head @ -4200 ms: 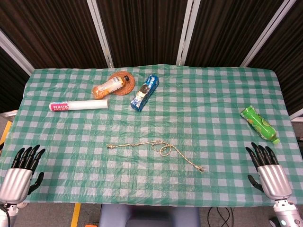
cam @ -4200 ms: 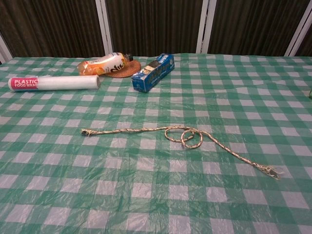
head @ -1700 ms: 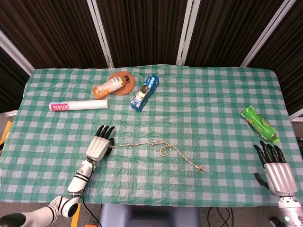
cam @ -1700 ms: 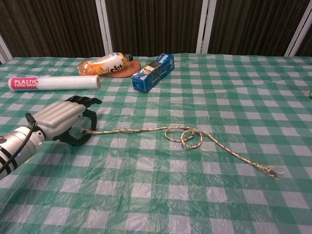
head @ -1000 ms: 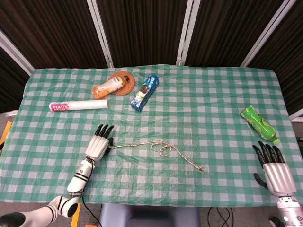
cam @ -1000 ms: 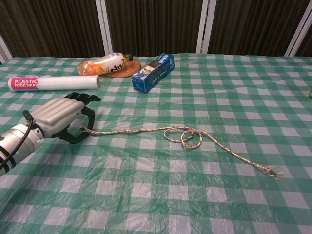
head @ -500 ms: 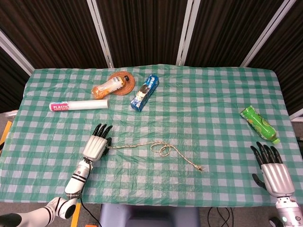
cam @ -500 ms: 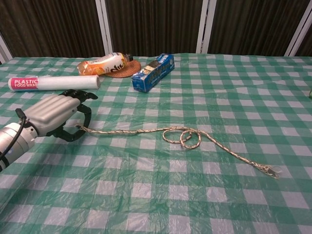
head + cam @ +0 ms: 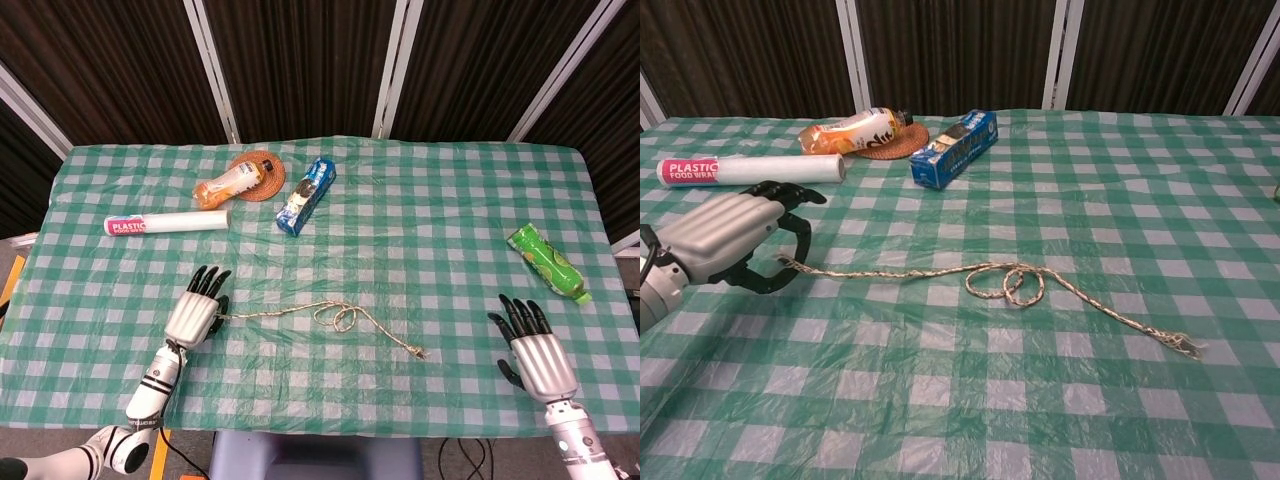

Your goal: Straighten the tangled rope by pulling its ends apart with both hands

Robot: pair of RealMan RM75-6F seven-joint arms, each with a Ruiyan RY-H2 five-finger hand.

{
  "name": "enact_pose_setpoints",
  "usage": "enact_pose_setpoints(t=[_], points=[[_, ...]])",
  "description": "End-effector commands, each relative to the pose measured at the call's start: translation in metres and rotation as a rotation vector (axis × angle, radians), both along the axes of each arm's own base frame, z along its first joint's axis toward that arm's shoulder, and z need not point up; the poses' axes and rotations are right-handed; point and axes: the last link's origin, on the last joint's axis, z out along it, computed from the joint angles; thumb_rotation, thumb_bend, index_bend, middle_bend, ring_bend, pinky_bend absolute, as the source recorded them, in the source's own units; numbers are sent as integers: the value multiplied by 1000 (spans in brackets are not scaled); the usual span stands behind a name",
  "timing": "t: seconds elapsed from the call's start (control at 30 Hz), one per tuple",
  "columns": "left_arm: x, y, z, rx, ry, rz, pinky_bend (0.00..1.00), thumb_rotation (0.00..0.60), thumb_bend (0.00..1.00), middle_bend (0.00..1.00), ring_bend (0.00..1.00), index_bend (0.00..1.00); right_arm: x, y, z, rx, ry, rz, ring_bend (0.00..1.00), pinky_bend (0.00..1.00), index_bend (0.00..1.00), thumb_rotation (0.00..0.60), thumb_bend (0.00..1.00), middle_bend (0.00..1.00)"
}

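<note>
left hand (image 9: 192, 315) sits low on the counter (image 9: 420, 230) with its fingers (image 9: 790, 192) curled over the near-left end of the rope (image 9: 330, 315); thumb hooks under, rope end pinched between thumb and fingers in the chest view; rope runs away from those fingers toward the right, roughly straight at first, then a small double loop about midway, then a slack tail angling toward the robot; frayed far end lies loose on the cloth, well apart from the right hand (image 9: 538, 355)

right hand hovers at the counter's near right edge, palm down, fingers (image 9: 515, 315) spread and holding nothing; not touching the rope; only the head view shows it

beyond the left fingers: white plastic-wrap roll (image 9: 166, 222) lying flat, just past and slightly left of them; further back an orange bottle (image 9: 228, 185) lying across a round woven coaster (image 9: 262, 170); blue box (image 9: 306, 195) just right of the coaster, angled

beyond the right fingers: green bottle (image 9: 545, 262) on its side, near but not touching; counter is covered in a green-and-white checked cloth
</note>
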Motion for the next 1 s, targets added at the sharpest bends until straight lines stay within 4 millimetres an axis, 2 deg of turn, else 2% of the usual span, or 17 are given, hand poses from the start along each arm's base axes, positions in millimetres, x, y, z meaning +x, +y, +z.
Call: enact_pose_setpoints(t=[0.03,0.2,0.57,0.77,1.0], points=[[-2,-3,3,1,-1,0,49,600,480,96,0,661,16,-13,-22,47,6,22,0,0,417,600,360,0],[-4,-6,6,1,-4,6,49,600,480,96,0,661,37,-24,-52,109,11,52,0,0,487,600,360,0],[-7,-6,9,-1,-4,7,49,600,477,96,0,664,68,-38,-103,169,54,106,0,0,537,600,367,0],[-9,-4,11,1,-7,14,49,600,475,96,0,664,72,-46,-118,164,81,102,0,0,555,600,372,0],[-11,-3,11,-1,-7,22,49,600,473,94,0,664,72,-51,-127,170,86,91,0,0,597,600,448,0]])
